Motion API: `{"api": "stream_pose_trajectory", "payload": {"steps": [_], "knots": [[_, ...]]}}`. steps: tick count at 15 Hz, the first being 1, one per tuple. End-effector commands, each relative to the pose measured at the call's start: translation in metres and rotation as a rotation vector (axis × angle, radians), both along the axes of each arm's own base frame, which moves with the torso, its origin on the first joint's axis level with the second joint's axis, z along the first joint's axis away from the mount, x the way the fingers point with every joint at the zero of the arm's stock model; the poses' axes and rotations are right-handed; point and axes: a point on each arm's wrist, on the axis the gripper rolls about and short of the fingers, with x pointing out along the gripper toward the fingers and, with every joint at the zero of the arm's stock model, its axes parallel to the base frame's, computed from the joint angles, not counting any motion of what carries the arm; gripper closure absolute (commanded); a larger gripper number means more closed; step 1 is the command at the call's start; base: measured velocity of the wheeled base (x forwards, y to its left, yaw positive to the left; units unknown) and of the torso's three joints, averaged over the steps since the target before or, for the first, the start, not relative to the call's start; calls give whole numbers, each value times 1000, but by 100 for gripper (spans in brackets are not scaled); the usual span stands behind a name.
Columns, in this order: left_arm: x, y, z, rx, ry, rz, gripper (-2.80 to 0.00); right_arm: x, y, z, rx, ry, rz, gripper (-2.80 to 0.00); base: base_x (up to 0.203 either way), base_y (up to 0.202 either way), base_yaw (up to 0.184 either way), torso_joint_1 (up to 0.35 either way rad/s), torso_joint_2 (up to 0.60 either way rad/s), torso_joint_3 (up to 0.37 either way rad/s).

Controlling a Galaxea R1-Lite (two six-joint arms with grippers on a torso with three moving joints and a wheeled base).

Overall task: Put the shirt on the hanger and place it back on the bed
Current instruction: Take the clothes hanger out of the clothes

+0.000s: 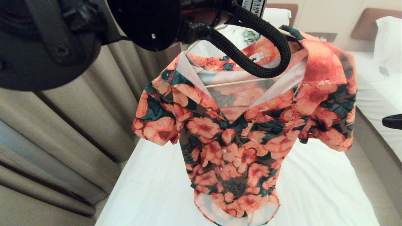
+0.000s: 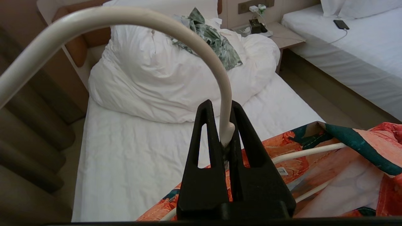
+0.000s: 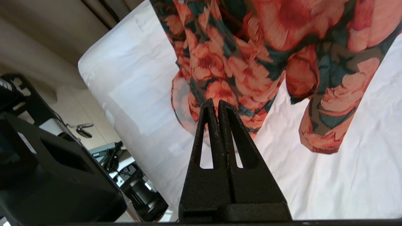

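Note:
The orange-flowered shirt (image 1: 232,138) hangs on the cream-white hanger (image 1: 238,82), lifted above the white sheet of the bed (image 1: 150,188). Its collar is open and its hem dangles free. In the left wrist view my left gripper (image 2: 220,106) is shut on the base of the hanger (image 2: 157,18) hook, with the shirt (image 2: 345,163) draped just below it. In the head view the left arm's body and cable hide that grip. My right gripper (image 3: 217,102) is shut and empty, close to the shirt (image 3: 238,47) hem over the bed (image 3: 345,175).
A bulky white duvet (image 2: 150,72) with a green leaf-patterned garment (image 2: 213,40) lies at the head of the bed. Beige curtains (image 1: 78,125) hang on the left. A second bed (image 1: 377,91) stands to the right past a nightstand (image 2: 282,34). My dark base (image 3: 47,163) sits at the bed's foot.

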Motion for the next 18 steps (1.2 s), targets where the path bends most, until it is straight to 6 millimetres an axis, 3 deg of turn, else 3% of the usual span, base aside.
{"api": "stream_pose_trajectory", "payload": {"steps": [1, 18], "knots": [[-3, 5, 4, -10, -8, 3, 0, -1, 0, -4, -22, -2, 15, 0, 0, 0, 0, 0, 0, 0], [-4, 3, 3, -4, -3, 16, 0, -3, 2, -7, -38, -10, 45, 0, 0, 0, 0, 0, 0, 0]]}}
